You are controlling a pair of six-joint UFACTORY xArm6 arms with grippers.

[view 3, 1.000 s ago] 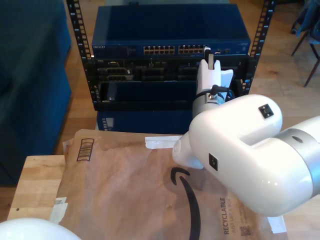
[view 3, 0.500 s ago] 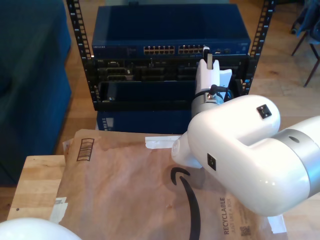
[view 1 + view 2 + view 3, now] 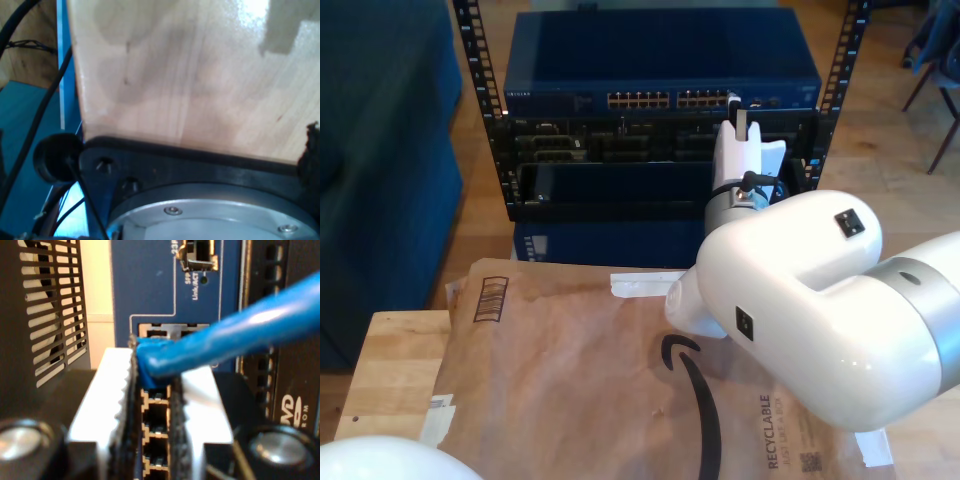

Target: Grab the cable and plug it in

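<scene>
In the exterior view you see a white arm (image 3: 800, 300) reaching from the desk (image 3: 390, 370) toward the blue network switch (image 3: 660, 60) in the black rack (image 3: 490, 150), with your second end effector (image 3: 741, 122) held up against the row of ports (image 3: 670, 99) at that row's end toward the exterior view's right. Brown packing paper (image 3: 570, 380) covers most of the desk behind it. In the first wrist view, your first end effector's camera looks at a pale wooden surface (image 3: 190, 75), a black plate (image 3: 200, 167) and a metal ring (image 3: 210, 215), with black wires (image 3: 30, 125) alongside; you cannot tell from this how its jaws stand. In the second wrist view, your second end effector (image 3: 156, 390) is clamped on the cable (image 3: 240, 335), whose bright blue end sits pinched between the white ridged fingers (image 3: 112, 390). The cable runs away from the jaws to one side, blurred by closeness. Directly ahead of the jaws lies the switch's blue face, and a column of ports shows through the gap between the fingers.
</scene>
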